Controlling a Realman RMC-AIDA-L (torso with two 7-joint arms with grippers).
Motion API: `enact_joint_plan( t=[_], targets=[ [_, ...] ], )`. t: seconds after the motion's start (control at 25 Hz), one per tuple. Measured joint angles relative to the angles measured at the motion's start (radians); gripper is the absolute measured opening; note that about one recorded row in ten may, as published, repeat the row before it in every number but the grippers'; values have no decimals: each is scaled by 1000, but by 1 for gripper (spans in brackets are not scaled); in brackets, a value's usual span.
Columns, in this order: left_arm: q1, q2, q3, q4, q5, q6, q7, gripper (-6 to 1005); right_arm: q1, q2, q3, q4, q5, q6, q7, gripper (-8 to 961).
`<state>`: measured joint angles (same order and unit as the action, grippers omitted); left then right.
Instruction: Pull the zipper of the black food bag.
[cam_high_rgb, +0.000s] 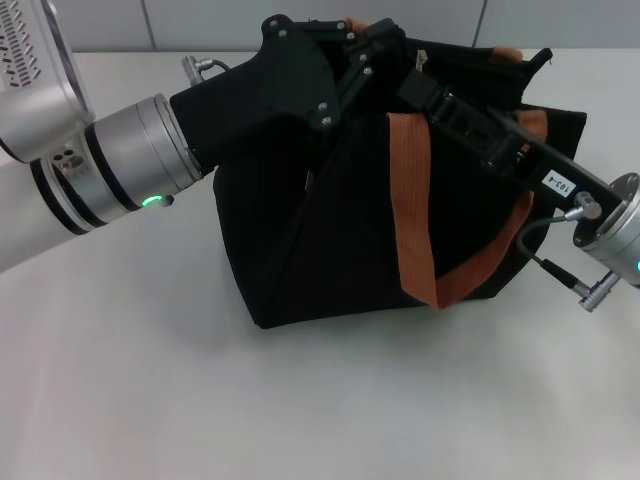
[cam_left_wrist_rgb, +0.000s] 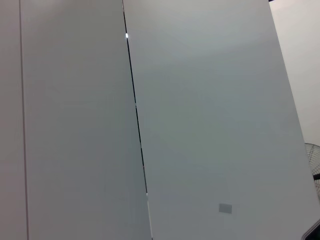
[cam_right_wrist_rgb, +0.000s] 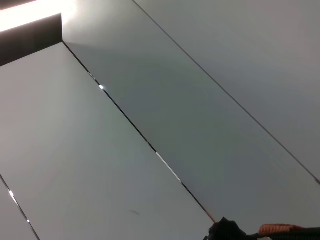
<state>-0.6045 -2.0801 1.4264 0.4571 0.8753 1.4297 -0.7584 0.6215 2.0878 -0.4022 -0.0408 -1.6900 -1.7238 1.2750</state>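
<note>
In the head view the left gripper (cam_high_rgb: 375, 45) sits at the upper centre of the frame, pressed in over the top edge of the black food bag (cam_high_rgb: 340, 240); its fingertips are lost against the dark fabric, so how far they are spread and what they may have hold of cannot be told. The right gripper (cam_high_rgb: 440, 100) reaches in from the right edge toward the upper centre, lying across the bag's top just beside the left one, and its fingers are equally hidden among the black parts. The bag stands on the white table (cam_high_rgb: 200, 400) in the middle of the frame, boxy and slightly creased, with a rust-orange handle (cam_high_rgb: 410, 200) hanging down its front right of centre. The zipper cannot be made out, being somewhere under the two grippers. The left wrist view shows only pale wall panels (cam_left_wrist_rgb: 200, 125), and the right wrist view shows similar panels with a sliver of orange webbing (cam_right_wrist_rgb: 280, 229) at the lower right edge
</note>
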Motion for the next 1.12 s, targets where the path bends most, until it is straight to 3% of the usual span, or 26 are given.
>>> enact_joint_plan(
  t=[0.48,1.12],
  targets=[
    [0,0,0,0,1,0,0,51,11,0,6,4,1,21,53,392],
    [0,0,0,-1,1,0,6,53,-2,-2,10,-4,3,35,144,321]
  ],
)
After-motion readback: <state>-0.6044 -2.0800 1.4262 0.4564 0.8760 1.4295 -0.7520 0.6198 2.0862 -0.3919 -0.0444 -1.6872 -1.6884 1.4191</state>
